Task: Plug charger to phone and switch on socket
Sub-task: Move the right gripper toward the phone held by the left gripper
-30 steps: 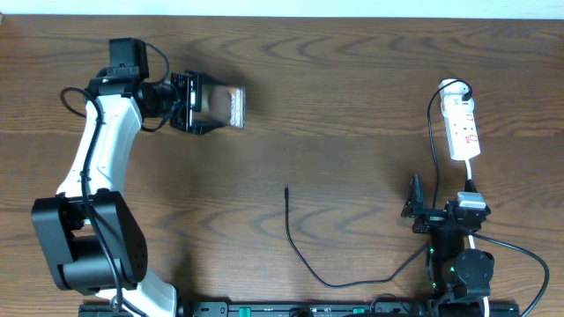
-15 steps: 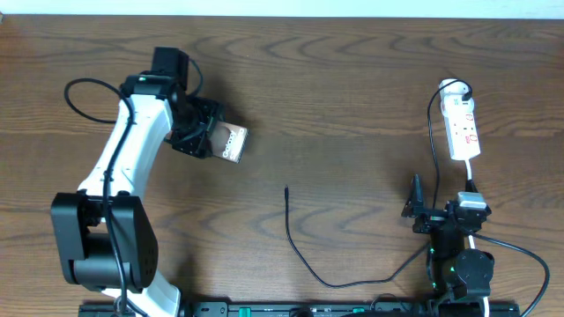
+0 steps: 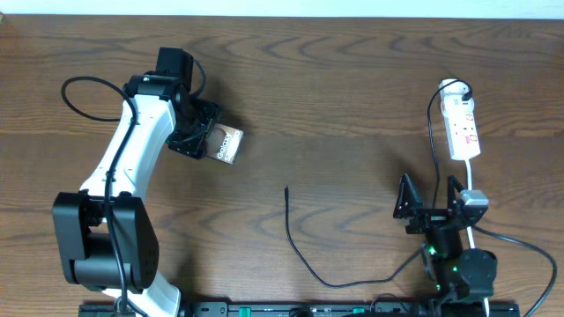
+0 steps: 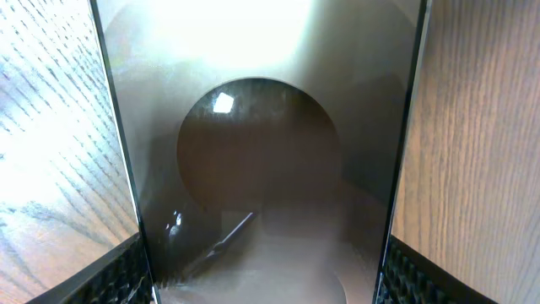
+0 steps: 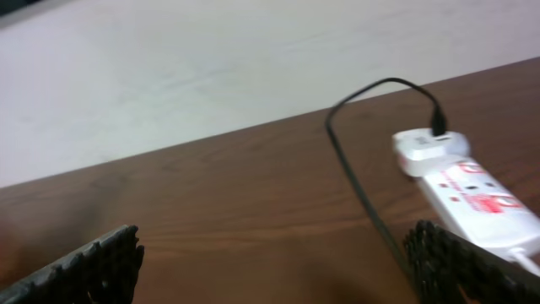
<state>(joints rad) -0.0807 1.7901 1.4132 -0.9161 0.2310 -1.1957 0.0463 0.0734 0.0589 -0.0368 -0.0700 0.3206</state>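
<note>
Left hand (image 3: pixel 214 143) clamped shut, right hand (image 3: pixel 429 195) spread open.

phone (image 3: pixel 227 145): dark, tilted, far left of socket
charger (image 3: pixel 295 246): thin black cable, tip lying free, lower-left of socket
socket (image 3: pixel 463 128): white strip, red marks

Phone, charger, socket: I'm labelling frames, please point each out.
phone (image 3: pixel 227 145), overhead view, middle of its face
charger (image 3: pixel 287 207), overhead view, straight stretch below plug tip
socket (image 3: pixel 462 123), overhead view, middle of white face
</note>
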